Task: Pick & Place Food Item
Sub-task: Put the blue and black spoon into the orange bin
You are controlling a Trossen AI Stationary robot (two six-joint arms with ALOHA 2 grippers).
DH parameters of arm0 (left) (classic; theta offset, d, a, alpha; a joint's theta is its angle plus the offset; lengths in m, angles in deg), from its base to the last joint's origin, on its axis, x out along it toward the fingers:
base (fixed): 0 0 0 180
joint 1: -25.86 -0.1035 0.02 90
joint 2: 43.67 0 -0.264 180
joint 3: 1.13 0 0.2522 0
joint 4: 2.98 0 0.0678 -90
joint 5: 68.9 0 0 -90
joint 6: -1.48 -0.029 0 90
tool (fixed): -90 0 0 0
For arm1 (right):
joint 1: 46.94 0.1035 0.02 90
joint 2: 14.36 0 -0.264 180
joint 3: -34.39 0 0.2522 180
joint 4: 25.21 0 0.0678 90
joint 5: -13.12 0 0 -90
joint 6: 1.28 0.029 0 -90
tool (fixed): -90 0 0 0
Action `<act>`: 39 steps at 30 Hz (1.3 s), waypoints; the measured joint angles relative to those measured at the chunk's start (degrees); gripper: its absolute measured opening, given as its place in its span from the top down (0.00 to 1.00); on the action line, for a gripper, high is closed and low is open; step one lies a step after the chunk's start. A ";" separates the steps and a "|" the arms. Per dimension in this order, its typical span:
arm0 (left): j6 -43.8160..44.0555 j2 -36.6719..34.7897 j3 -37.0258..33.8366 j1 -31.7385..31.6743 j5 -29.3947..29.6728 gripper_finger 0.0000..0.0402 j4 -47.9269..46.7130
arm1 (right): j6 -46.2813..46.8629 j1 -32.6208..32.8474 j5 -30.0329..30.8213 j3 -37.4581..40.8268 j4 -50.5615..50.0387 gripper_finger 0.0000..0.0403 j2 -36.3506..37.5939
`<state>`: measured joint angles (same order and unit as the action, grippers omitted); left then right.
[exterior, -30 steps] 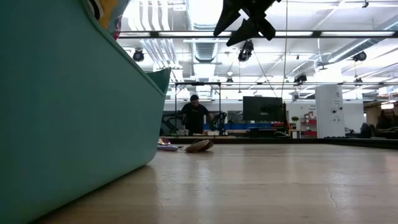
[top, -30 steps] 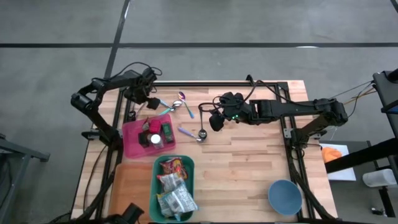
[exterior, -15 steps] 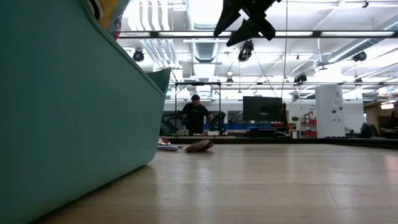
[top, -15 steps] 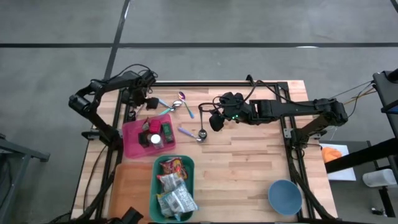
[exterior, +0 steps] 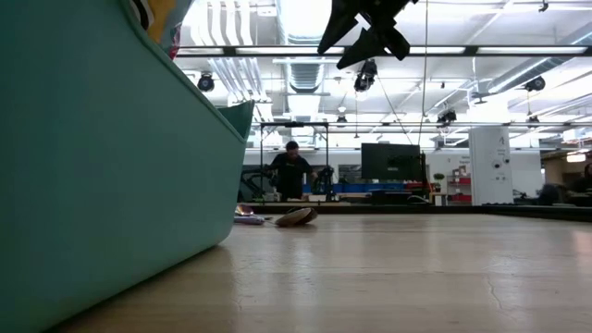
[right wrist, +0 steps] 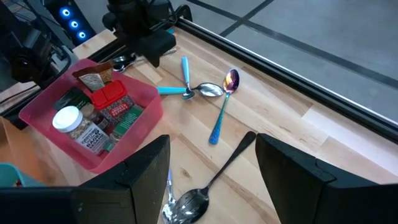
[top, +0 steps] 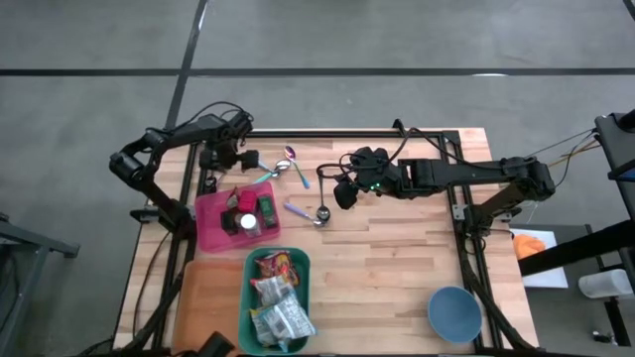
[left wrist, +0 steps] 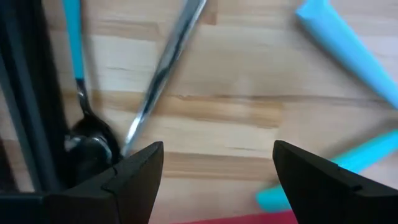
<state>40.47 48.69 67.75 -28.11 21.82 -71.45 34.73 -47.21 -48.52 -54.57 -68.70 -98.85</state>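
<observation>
left hand (top: pixel 245 159): hovers by the far corner of the pink bin (top: pixel 209 233), over the spoons; fingers (left wrist: pixel 134 177) spread wide, nothing held.
pink bin: sits on the counter (top: pixel 397 268), packed with small food items, a red packet (right wrist: pixel 115 104) and a white-lidded jar (right wrist: pixel 68 118) among them.
teal bin (top: pixel 248 297): touching the pink bin's near edge, stuffed with snack packets (top: pixel 273 293) — probably the food to be moved, though which item is meant can't be told.
right hand (top: pixel 342 193): well to the right of the pink bin, above a metal spoon (top: pixel 319 214); fingers (right wrist: pixel 140 177) apart, empty.
key relation: the pink bin's food lies just toward the near side from the left hand, so that arm is judged closer; the teal bin is further off for both.
</observation>
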 joint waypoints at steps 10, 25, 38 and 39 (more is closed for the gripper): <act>9.85 -0.04 -0.02 3.32 -5.07 0.25 -2.39 | 0.00 0.00 0.00 -0.02 0.02 0.42 0.00; 12.08 -2.45 -10.66 3.15 -0.29 0.25 10.67 | -0.17 0.00 0.11 -0.02 -0.02 0.42 0.00; 10.06 -9.98 -12.93 3.10 17.47 0.25 10.61 | 0.02 -0.28 0.23 -0.02 -0.01 0.42 0.00; 11.16 -10.03 -13.64 3.10 17.86 0.25 10.78 | 0.00 -0.28 0.24 -0.02 0.00 0.42 0.00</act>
<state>51.63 38.66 54.11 -25.01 39.68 -60.67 34.73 -47.50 -48.28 -54.59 -68.70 -98.85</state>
